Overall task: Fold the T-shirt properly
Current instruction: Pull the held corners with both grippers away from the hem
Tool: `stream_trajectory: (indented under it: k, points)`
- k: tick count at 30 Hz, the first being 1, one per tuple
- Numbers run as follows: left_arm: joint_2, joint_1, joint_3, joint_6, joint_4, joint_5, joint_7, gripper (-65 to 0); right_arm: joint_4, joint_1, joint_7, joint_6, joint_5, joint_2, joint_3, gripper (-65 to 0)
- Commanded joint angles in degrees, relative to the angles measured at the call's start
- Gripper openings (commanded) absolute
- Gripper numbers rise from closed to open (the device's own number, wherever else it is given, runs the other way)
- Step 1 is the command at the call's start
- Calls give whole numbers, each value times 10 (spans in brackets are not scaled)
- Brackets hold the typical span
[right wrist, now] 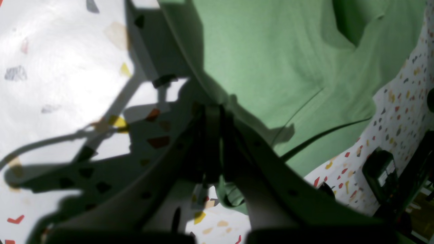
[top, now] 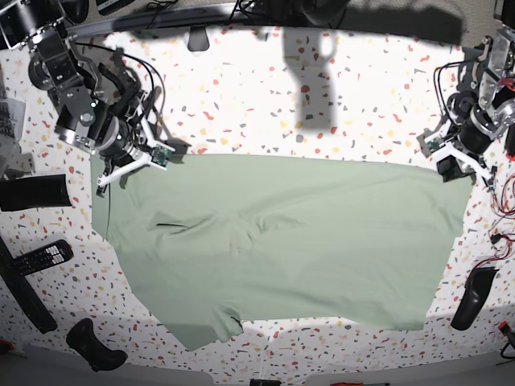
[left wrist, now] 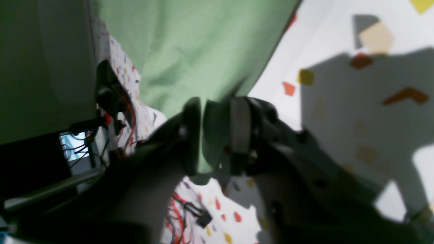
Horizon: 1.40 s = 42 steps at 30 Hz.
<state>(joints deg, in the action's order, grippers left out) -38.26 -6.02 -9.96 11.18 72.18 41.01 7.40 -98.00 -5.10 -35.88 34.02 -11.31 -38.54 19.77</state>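
Terrazzo-speckled white table [top: 265, 96] fills the base view, cluttered at the edges. The T-shirt [top: 298, 241], pale sage green, lies spread wide across the table's middle, mostly flat with creases left of centre and a sleeve flap poking toward the near edge. Its far edge runs almost straight between the two arms.

Right gripper [top: 121, 170], on the base view's left, sits at the shirt's far-left corner. Right wrist view: jaws pressed together on a thin fold of green cloth [right wrist: 213, 145], a small wad of fabric bunched under them.

Left gripper [top: 455, 161], on the base view's right, sits at the shirt's far-right corner. Left wrist view, blurred: fingers [left wrist: 191, 135] close around a strip of green cloth hanging between them, a narrow gap showing; gripping the shirt edge.

Smaller stuff around the rim: black cylinder [top: 34, 191] lying left of the shirt, remote control [top: 40, 257] just below it, long black bar [top: 22, 291] angled along the left edge, dark lumpy object [top: 95, 346] near the front-left corner, black curved piece [top: 471, 296] at the right by red wires [top: 503, 241]. No containers visible.
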Motion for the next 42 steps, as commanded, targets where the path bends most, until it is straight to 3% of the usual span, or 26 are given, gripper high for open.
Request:
stream_trajectory:
  k: [1,4,6,10,24,30,34,38,39,41,42]
  points:
    - [-7,5,4,-3,5,0,16,-632,-10,8,5,-7,-2,-8,-6,-650]
    - [-7,3,4,-2,9,-1,-2,-650,-10,8,5,-7,-2,-8,-6,-650]
    - [-7,-3,4,-3,17,-5,-50,-650,-10,8,5,-9,-2,-8,-6,-650]
    - [-10,-26,4,-4,59,-73,-150,-650,-10,8,5,-23,-2,-8,-6,-650]
    - [-21,-106,4,-5,184,-81,-240,-650,-62,-45,2,-26,-2,-9,-6,-650]
    - [-21,-152,4,-45,197,-63,-240,-650,-82,-91,-7,-42,-3,-15,-7,-650]
    - [-21,-153,4,-104,197,-29,-201,-650,-82,-100,-6,-50,-2,-14,-7,-650]
    - [-21,-124,4,-110,195,-49,-162,-650,-83,-100,-6,-50,-3,-14,-7,-650]
    - [-21,-114,4,-109,192,-65,-150,-619,-83,-100,-6,-50,-3,-14,-7,-650]
    - [-21,-91,4,-97,181,-86,-142,-453,-83,-100,-6,-50,-3,-15,-7,-650]
    - [-21,-79,4,-86,173,-85,-144,-402,-83,-100,-6,-50,-3,-14,-7,-650]
